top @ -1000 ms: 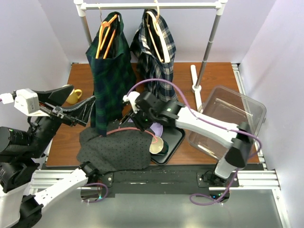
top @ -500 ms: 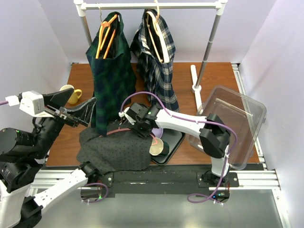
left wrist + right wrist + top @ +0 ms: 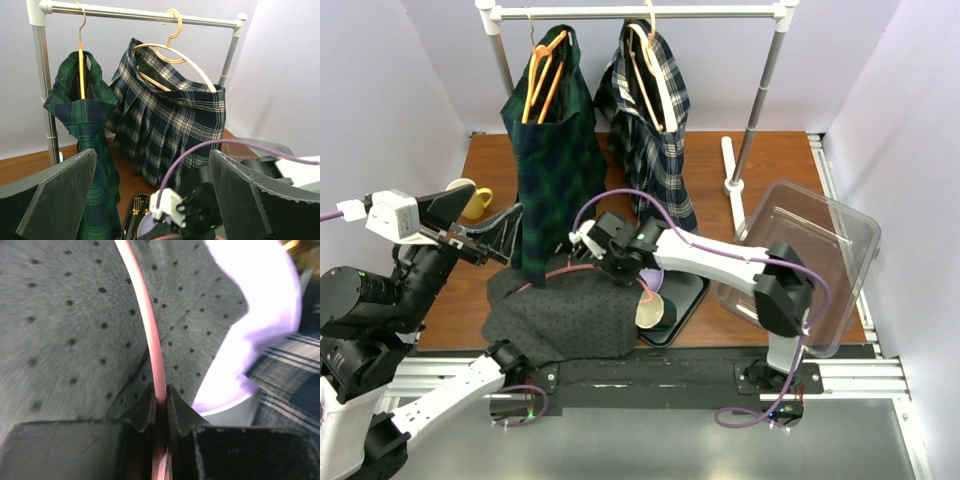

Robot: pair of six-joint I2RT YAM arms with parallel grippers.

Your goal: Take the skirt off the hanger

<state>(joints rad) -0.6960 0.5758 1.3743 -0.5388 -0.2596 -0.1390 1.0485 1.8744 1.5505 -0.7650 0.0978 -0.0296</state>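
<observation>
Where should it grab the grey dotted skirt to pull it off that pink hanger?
Probably the loose near-left edge of the skirt, coming from above with the open left tool. The right tool pinches the pink hanger at the far end, and the near edge lies flat and free to be drawn away.

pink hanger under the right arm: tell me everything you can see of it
The pink hanger is a thin, smooth, glossy rod, gently curved, plastic or coated wire by its look. It lies across the grey dotted skirt, touching the fabric and partly sunk in its folds. The right claw is shut on it. I cannot make out its hook.
</observation>
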